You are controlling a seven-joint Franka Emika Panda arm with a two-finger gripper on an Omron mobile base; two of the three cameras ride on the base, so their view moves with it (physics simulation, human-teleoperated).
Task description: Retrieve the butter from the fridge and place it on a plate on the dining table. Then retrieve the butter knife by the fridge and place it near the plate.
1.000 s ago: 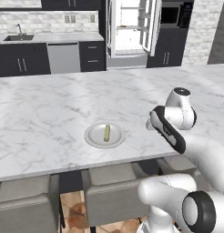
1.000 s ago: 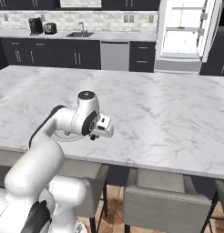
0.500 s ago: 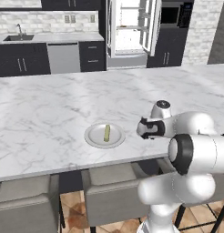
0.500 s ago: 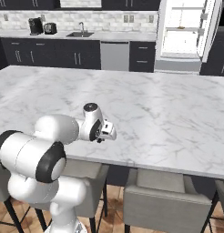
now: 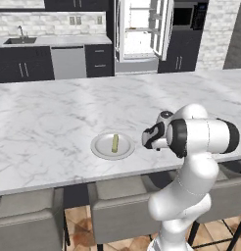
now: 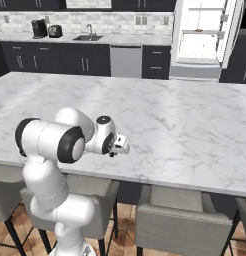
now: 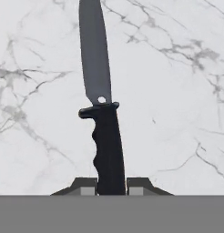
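Marble dining table (image 7: 177, 91) beneath fingers-clamped butter knife (image 7: 102, 123)

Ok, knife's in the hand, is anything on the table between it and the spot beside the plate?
Nothing visible. The hand is shut on the butter knife over bare dining table, just right of the plate holding the butter.

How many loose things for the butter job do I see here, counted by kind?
Plate: 1
Butter: 1, lying on the plate
Knife: 1, its handle between the shut gripper fingers, above the marble table
Total: 3
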